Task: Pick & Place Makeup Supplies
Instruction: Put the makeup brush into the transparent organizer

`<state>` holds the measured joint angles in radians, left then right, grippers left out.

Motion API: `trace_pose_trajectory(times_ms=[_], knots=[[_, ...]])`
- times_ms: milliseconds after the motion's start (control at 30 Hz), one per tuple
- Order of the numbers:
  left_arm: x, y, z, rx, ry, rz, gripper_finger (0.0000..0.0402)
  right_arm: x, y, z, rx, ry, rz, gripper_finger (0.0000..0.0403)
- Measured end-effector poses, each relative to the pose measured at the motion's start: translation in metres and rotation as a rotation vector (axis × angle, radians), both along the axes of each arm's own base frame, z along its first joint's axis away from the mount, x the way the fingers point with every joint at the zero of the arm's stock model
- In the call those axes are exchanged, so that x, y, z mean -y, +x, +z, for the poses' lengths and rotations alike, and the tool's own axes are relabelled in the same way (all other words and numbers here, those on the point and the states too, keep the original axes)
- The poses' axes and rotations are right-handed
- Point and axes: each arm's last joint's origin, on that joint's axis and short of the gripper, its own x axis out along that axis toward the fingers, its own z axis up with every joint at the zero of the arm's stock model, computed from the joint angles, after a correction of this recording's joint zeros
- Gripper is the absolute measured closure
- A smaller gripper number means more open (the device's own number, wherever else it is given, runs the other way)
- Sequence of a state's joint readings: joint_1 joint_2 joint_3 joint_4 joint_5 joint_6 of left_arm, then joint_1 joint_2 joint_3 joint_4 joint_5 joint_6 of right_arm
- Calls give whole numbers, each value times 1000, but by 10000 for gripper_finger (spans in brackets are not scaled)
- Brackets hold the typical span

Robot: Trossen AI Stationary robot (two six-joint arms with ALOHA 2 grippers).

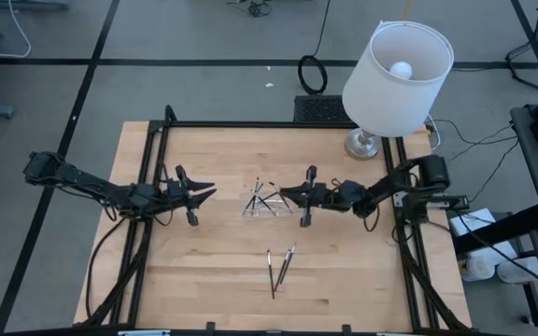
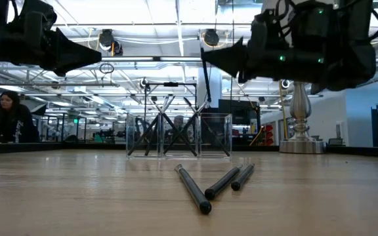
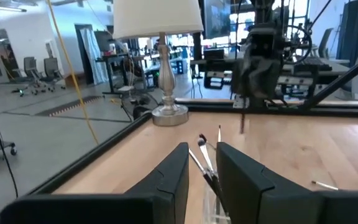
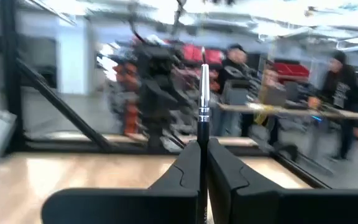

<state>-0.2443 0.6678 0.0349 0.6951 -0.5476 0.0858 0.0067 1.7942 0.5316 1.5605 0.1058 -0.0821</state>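
Pinching a slim black brush [image 4: 202,93] (silvery ferrule) — right gripper [image 4: 201,149].

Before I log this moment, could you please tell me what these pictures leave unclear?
- Number of thin dark sticks in the small clear plastic tray: too small in the high view, overlapping in the low view.
- Lower end of the slim dark brush with a silvery band: hidden between the right gripper fingers.
- Right wrist view background: blurred.
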Motion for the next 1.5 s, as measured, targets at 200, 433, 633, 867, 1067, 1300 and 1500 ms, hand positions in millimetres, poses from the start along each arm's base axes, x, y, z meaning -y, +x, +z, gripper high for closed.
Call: trace_pose_trajectory(times_ms=[200, 433, 633, 867, 1067, 1300, 1500], knots=[[1, 0, 0, 13, -35, -13, 311, 0, 15, -17, -47, -9, -4, 403], [1, 0, 0, 8, -38, -26, 311, 2, 22, -32, -90, -1, -11, 403], [2, 0, 0, 8, -39, -37, 311, 3, 20, -36, -104, 4, -40, 403], [2, 0, 0, 8, -38, -44, 311, 4, 20, -37, -118, 13, -63, 403], [2, 0, 0, 9, -41, -62, 311, 2, 14, -45, -163, 75, -61, 403], [2, 0, 0, 9, -41, -62, 311, -2, 5, -55, -230, 102, -78, 402], [2, 0, 0, 10, -41, -62, 311, -1, 5, -57, -252, 102, -82, 386]])
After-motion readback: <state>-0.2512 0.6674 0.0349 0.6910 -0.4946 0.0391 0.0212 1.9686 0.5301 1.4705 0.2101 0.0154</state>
